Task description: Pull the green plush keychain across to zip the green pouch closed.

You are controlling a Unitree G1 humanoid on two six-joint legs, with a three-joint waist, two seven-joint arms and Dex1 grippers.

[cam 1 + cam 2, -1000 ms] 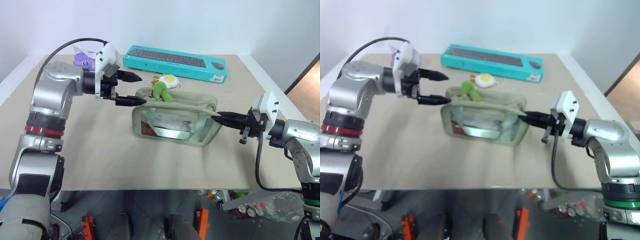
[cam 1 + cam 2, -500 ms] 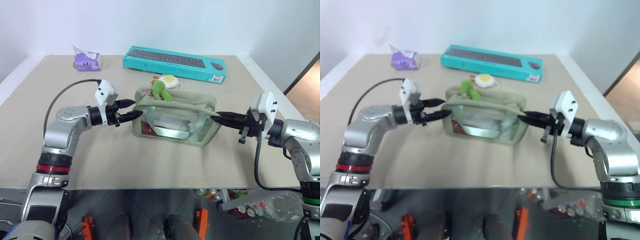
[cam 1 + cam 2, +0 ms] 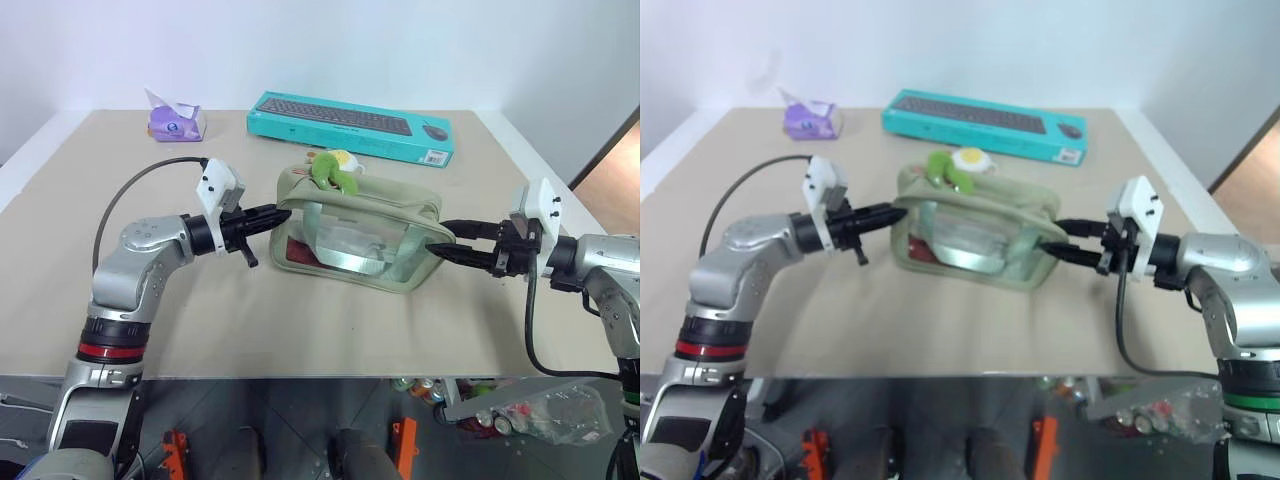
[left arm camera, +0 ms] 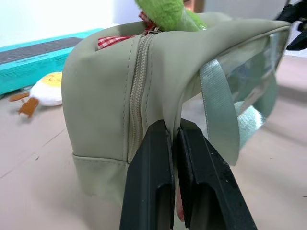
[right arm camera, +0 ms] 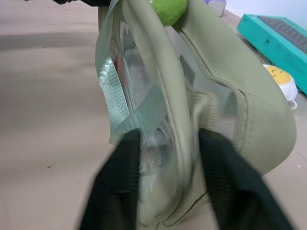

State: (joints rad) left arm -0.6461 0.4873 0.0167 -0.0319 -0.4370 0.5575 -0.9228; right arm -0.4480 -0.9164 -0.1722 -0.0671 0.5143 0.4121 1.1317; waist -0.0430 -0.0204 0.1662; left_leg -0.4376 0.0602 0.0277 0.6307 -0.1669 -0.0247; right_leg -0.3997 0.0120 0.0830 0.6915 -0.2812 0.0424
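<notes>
A beige counter [image 3: 300, 310] holds the green pouch [image 3: 360, 235] at its middle. The left gripper [image 3: 278, 214], fingers pinched on the pouch's near end, anchors it. The right gripper [image 3: 452, 243] has fingers parted around the opposite end. The green plush keychain [image 3: 328, 172] sits on top near the left end. Next, probably: the right gripper reaches for the keychain.

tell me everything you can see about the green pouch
The pouch is a pale sage-green soft bag with a clear window, a webbing strap and a top zipper, standing upright on the table. A lime plush keychain sits on top near its left end. The left gripper is shut on that end; the right gripper stands open around the other end.
</notes>
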